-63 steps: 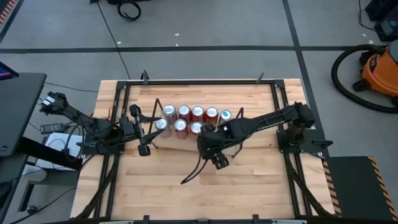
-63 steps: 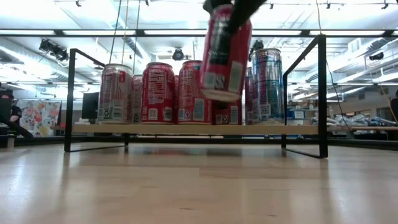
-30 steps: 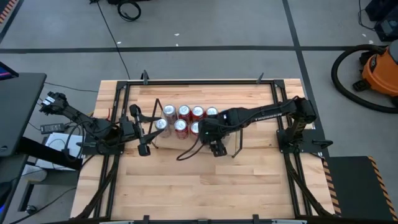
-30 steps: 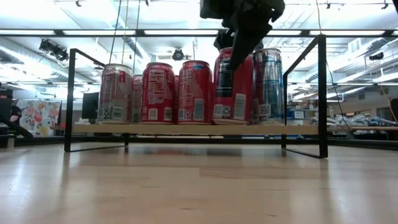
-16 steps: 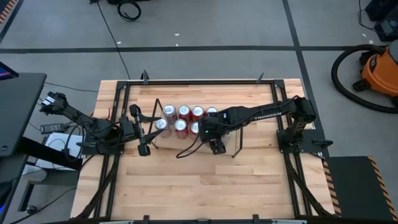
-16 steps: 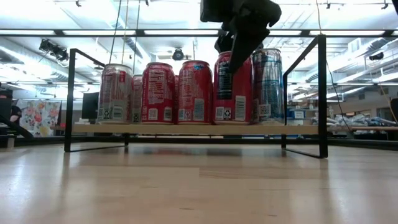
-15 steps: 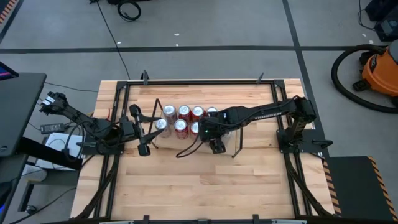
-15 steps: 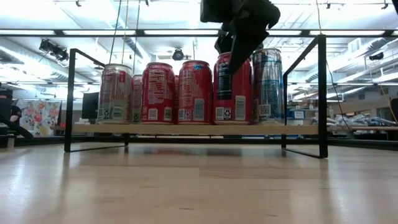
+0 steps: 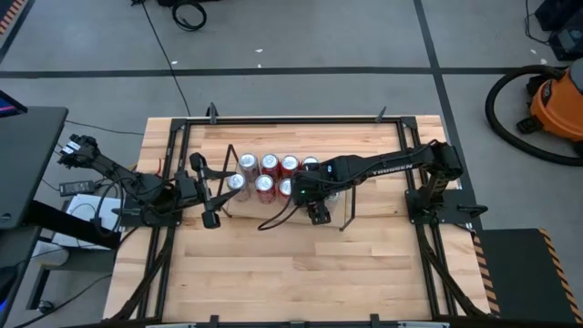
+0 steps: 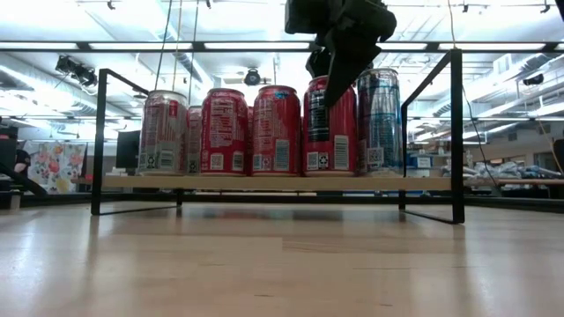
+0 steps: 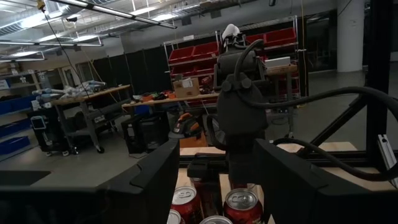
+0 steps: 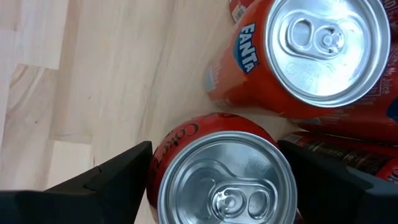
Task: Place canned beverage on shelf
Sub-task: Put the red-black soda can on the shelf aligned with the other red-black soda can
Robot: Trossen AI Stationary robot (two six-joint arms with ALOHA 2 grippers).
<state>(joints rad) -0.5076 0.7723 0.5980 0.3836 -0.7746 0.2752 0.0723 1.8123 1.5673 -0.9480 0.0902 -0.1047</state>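
Observation:
The shelf, a light-wood board with black wire end frames, carries several upright cans. At its near right stands a red cola can, upright on its base on the board. My right gripper hangs over this can, pointing steeply down and open. Its fingers stand on either side of the can's top without a plain touch. In the high view the gripper hides that can. My left gripper waits at the shelf's left end, open and empty.
An orange can stands close to the left of the cola can, and a blue-and-white can stands to its right by the shelf's right wire frame. Bare tabletop lies on the near side of the shelf.
The red cola can was hanging tilted above the board in my right gripper. It now stands upright on the shelf board. The gripper has stayed over it.

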